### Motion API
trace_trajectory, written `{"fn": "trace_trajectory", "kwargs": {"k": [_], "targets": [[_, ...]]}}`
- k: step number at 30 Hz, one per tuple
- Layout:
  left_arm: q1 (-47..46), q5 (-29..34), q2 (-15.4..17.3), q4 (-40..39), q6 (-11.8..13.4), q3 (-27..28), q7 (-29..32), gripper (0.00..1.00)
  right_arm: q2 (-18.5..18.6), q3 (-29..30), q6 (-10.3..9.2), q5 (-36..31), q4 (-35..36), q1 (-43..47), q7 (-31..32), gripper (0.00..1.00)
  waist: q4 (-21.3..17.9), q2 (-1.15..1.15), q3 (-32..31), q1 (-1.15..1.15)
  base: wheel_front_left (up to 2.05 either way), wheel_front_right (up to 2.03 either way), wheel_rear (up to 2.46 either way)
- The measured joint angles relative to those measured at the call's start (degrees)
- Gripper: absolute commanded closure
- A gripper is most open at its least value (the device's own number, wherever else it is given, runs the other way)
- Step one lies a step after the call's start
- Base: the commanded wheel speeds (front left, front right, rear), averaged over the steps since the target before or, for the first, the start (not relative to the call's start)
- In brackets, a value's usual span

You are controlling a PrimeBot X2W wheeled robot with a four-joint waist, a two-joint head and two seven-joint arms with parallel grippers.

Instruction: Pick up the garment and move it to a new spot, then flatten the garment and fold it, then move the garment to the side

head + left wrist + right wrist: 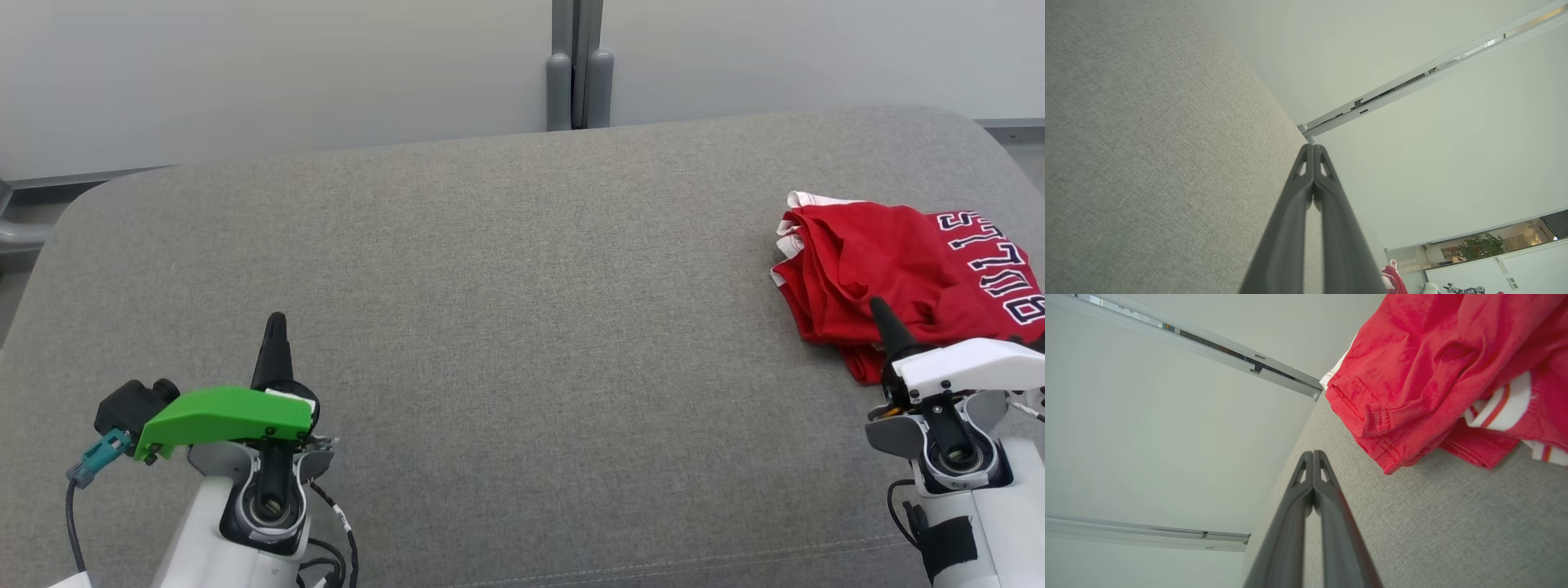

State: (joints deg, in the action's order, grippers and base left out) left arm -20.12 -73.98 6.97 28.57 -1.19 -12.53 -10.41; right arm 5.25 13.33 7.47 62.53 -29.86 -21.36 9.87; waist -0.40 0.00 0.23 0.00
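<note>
A red garment with white trim and dark lettering lies loosely folded at the right edge of the grey padded surface. It also shows close up in the right wrist view as the garment, and as a small red patch, the garment, in the left wrist view. My right gripper is shut and empty, its tip just in front of the garment's near edge. In its own view the right gripper points past the garment's hem. My left gripper is shut and empty at the lower left, far from the garment; the left gripper has its fingers pressed together.
A pale wall with a grey vertical post stands behind the padded surface. The surface's rounded corners fall away at the far left and far right. A wide stretch of grey fabric lies between the two arms.
</note>
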Motion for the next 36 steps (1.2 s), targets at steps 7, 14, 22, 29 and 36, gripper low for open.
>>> {"fn": "trace_trajectory", "kwargs": {"k": [7, 14, 22, 29, 36], "targets": [[-1.09, -3.37, -0.60, 1.10, -0.92, 0.92, 0.27, 1.00, 0.51, 0.62, 0.00, 3.98, -1.47, -1.53, 1.16, 1.00, 0.06, 0.00, 0.14, 0.00, 0.00, 0.00, 0.00], [-2.09, -6.60, -1.08, 1.82, -1.86, 1.51, 0.53, 1.00, 0.79, 1.16, 0.00, 7.71, -2.94, -2.91, 2.24, 1.00, 0.12, 0.00, 0.28, 0.00, 0.00, 0.00, 0.00], [-3.28, -10.09, -1.92, 2.93, -2.85, 2.30, 0.77, 1.00, 1.08, 1.86, 0.00, 11.70, -4.50, -4.43, 3.43, 1.00, 0.18, 0.00, 0.44, 0.00, 0.00, 0.00, 0.00], [-4.32, -12.67, -2.33, 3.44, -3.49, 2.92, 0.96, 1.00, 1.32, 2.31, 0.00, 14.63, -5.54, -5.48, 4.26, 1.00, 0.23, 0.00, 0.56, 0.00, 0.00, 0.00, 0.00], [-5.31, -15.45, -2.74, 4.20, -4.35, 3.41, 1.10, 1.00, 1.60, 2.76, 0.00, 17.82, -6.80, -6.73, 5.17, 1.00, 0.29, 0.00, 0.70, 0.00, 0.00, 0.00, 0.00]]}}
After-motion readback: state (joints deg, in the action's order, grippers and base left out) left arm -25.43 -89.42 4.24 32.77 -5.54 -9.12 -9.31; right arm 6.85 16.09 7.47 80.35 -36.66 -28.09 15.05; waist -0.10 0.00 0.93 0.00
